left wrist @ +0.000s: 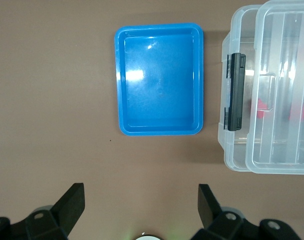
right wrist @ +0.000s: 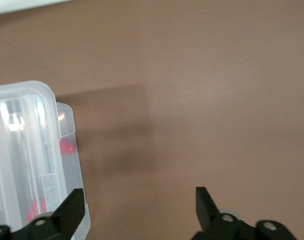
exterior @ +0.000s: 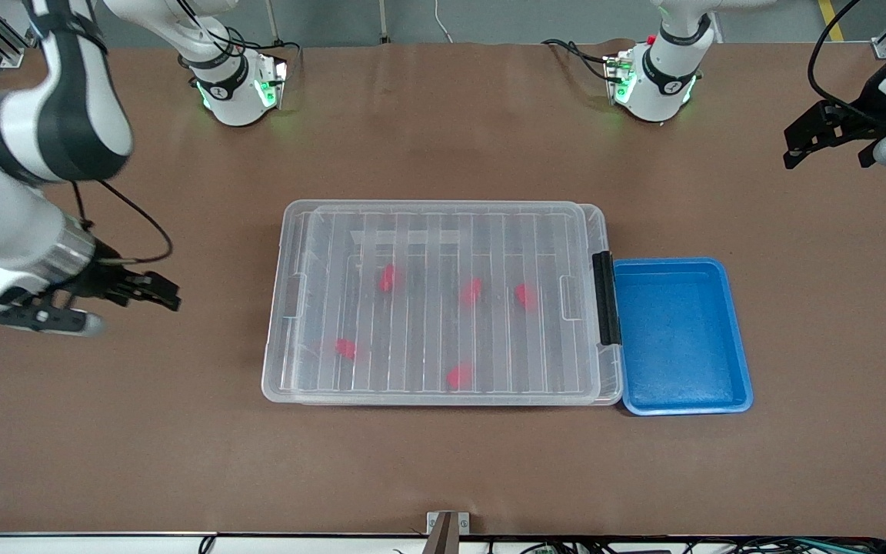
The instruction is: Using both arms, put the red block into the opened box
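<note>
The clear box [exterior: 274,385] lies mid-table with its ribbed see-through lid [exterior: 443,231] resting on top and a black clasp [exterior: 607,298] at the end toward the left arm. Several red blocks [exterior: 388,278] show blurred through the lid, inside the box. My right gripper [exterior: 158,292] hangs open and empty over bare table off the box's end toward the right arm. In the right wrist view the right gripper [right wrist: 139,202] is beside the box corner [right wrist: 22,130], with a red block [right wrist: 67,147] inside. My left gripper [exterior: 827,160] is open and empty over the table at the left arm's end.
An empty blue tray [exterior: 674,331] sits against the clasp end of the box. The left wrist view shows the left gripper [left wrist: 141,200], the blue tray [left wrist: 159,80], the clasp [left wrist: 236,92] and the box [left wrist: 236,150]. Brown table surrounds them.
</note>
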You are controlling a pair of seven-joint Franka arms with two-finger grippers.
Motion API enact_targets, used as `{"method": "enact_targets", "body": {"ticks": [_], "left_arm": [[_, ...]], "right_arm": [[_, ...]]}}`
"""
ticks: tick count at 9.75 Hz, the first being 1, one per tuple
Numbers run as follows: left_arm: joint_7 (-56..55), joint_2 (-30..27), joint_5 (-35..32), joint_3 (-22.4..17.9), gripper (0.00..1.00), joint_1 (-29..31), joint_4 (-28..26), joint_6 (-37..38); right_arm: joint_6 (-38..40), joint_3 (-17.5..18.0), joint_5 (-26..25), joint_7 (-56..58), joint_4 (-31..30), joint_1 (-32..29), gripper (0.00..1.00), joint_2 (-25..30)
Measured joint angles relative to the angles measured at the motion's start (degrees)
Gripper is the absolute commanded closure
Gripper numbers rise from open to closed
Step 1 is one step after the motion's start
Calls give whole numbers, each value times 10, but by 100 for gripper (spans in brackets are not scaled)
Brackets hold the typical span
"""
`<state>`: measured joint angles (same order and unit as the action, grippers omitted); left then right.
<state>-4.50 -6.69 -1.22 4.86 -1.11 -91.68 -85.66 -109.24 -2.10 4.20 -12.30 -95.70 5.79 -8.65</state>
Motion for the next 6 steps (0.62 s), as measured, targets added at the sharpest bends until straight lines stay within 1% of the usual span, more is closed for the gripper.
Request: {"method": "enact_targets", "body": {"ticks": [2, 3, 4, 5, 6], "left_arm": [[0, 0, 0, -1, 0, 1, 5, 0], [0, 1, 0, -1, 0, 1, 5, 0], [0, 1, 0, -1, 0, 1, 5, 1], [0, 1, 0, -1, 0, 1, 5, 1], [0, 1, 0, -1, 0, 1, 5, 1]], "right_arm": [[71, -3, -1, -34, 30, -5, 0, 43], [128, -6, -3, -39, 59, -7, 0, 61], [189, -11, -6, -33, 91, -18, 0, 76], [232, -14, -7, -15, 115, -35, 0, 87], [252, -17, -8, 7, 128, -58, 0, 96]]}}
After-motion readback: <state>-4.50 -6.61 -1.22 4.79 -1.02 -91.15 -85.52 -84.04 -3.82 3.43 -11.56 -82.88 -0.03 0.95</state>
